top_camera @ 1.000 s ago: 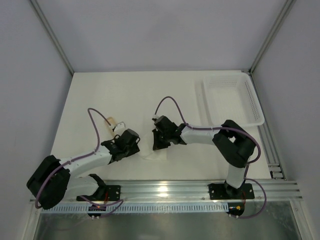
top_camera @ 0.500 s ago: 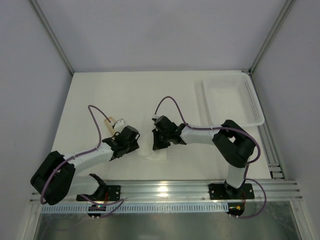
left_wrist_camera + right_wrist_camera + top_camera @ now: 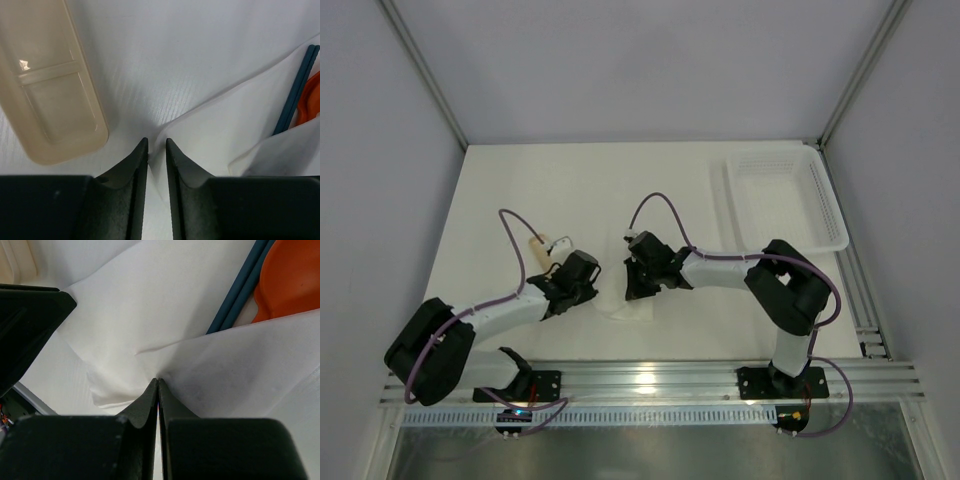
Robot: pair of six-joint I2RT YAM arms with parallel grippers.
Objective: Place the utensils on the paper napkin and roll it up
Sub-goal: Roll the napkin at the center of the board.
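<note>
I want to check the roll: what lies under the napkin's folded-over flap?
An orange utensil and a dark blue double stick poke out from under the paper napkin flap. Their covered ends are hidden, as is anything else beneath.

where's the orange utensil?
Upper right of the right wrist view: the orange utensil lies right of the teal sticks, its near end under a fold of the paper napkin.

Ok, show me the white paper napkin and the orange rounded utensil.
white paper napkin (image 3: 150,305), right wrist view, on its flat lower layer.
orange rounded utensil (image 3: 295,275), right wrist view, on its broad end.
</note>
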